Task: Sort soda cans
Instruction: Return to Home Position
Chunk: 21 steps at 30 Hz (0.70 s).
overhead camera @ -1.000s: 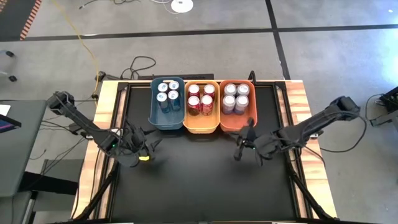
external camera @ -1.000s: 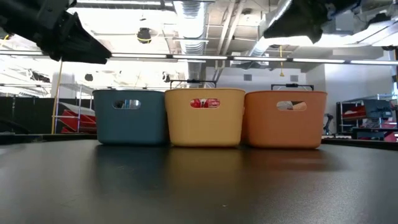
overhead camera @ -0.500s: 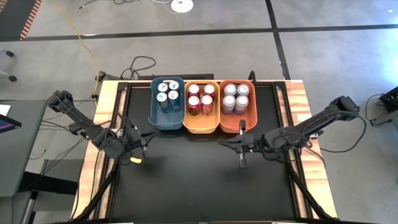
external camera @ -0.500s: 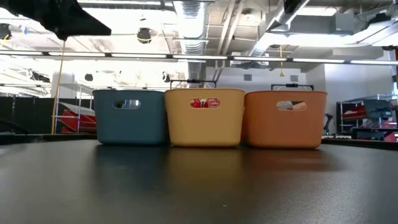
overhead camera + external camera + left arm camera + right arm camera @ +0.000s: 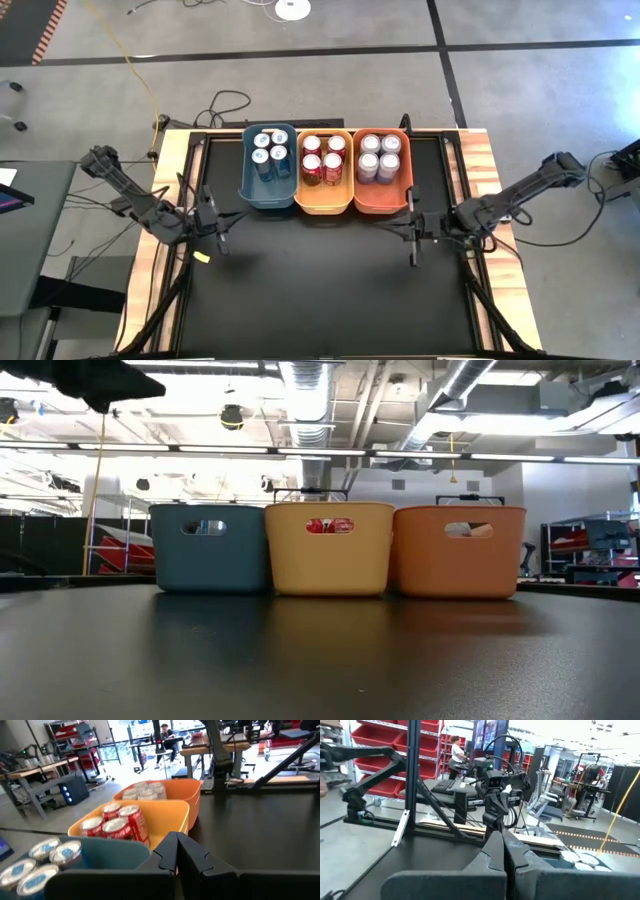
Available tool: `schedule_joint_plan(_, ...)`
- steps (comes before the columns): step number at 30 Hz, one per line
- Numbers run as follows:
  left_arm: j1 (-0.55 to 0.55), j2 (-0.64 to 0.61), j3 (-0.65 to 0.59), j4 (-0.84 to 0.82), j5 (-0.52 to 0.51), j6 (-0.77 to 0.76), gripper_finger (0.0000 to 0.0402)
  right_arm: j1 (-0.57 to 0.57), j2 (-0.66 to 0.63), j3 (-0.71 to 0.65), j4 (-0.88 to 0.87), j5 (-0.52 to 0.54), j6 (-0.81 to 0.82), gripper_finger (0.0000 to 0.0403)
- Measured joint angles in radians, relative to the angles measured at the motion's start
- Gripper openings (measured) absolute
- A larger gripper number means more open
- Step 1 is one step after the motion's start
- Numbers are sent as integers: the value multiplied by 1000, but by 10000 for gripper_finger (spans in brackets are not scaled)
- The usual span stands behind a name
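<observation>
The soda cans stand upright in three bins at the table's far middle. Several blue cans (image 5: 269, 148) fill the blue bin (image 5: 250, 190), several red cans (image 5: 323, 158) the yellow bin (image 5: 322, 205), and several silver cans (image 5: 378, 156) the orange bin (image 5: 380, 203). My left gripper (image 5: 240, 214) hovers shut near the table's left side, pointing level toward the bins (image 5: 177, 851). My right gripper (image 5: 390, 229) hovers shut right of the middle, in front of the orange bin, pointing level toward the left (image 5: 502, 845). Neither holds anything.
Bare black table top (image 5: 320, 290) stretches from the bins to the near edge, framed by wooden side strips (image 5: 165, 210). A dark part of my left arm (image 5: 90, 380) shows at the low view's top left. A person (image 5: 456, 750) stands in the room beyond the table.
Both grippers have risen and drawn away from the table's middle, the left toward the left edge and the right toward the right edge. Both have tipped up from slanting down to level. In the low view the right arm has left the picture. The cans and bins have not moved.
</observation>
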Motion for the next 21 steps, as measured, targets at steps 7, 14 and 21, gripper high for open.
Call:
schedule_joint_plan(7,21,-82,-118,101,30,39,0,-132,-63,-181,305,-270,55,0)
schedule_joint_plan(14,78,-191,-210,249,227,157,0,-281,-38,-191,262,-456,142,0)
schedule_joint_plan(21,82,-357,-226,101,205,102,0,-283,-129,-191,154,-492,151,0)
